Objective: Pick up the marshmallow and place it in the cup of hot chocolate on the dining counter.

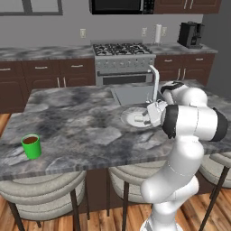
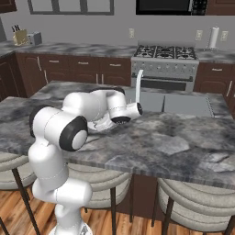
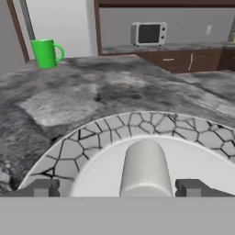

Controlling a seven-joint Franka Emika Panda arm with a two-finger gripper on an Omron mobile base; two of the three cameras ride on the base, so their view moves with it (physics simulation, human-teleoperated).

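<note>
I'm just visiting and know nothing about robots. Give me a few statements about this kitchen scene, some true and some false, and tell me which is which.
1. The small white marshmallow lies on the round pale plate with a cracked-pattern rim. True.
2. The bright green cup of hot chocolate stands on that plate. False: it stands on the grey marbled dining counter, far from the plate.
3. The two-finger gripper is open, a fingertip on each side of the marshmallow. True.
4. The marshmallow floats in the cup. False: it is on the plate.
5. The cup lies tipped over. False: it stands upright.
</note>
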